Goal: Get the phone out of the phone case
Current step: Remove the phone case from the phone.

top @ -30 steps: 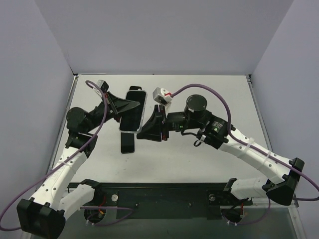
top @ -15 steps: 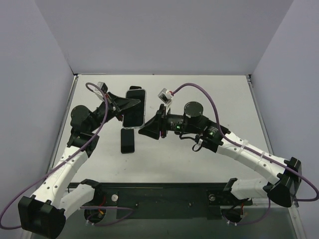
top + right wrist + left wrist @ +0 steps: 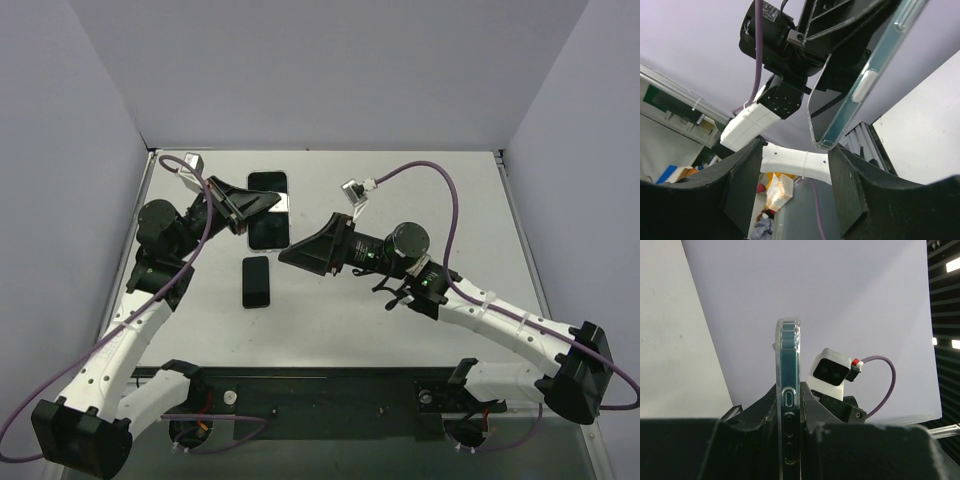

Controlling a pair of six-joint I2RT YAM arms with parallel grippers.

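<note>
My left gripper point(image 3: 268, 206) is shut on a phone in a clear case point(image 3: 268, 215) and holds it above the back left of the table. In the left wrist view the case point(image 3: 789, 365) stands edge-on between the jaws of the left gripper point(image 3: 789, 402). Another black phone point(image 3: 257, 283) lies flat on the table below the case. My right gripper point(image 3: 290, 255) is open and empty, just right of the case and not touching it. In the right wrist view the phone's glossy screen mirrors the arm, above the right gripper point(image 3: 796, 147).
The white table point(image 3: 420, 180) is walled in by lavender panels on three sides. The black mounting rail point(image 3: 330, 385) runs along the near edge between the arm bases.
The left gripper has carried the case toward the back and squared it up. The right arm has turned its gripper and opened it. The phone on the table has not moved.
</note>
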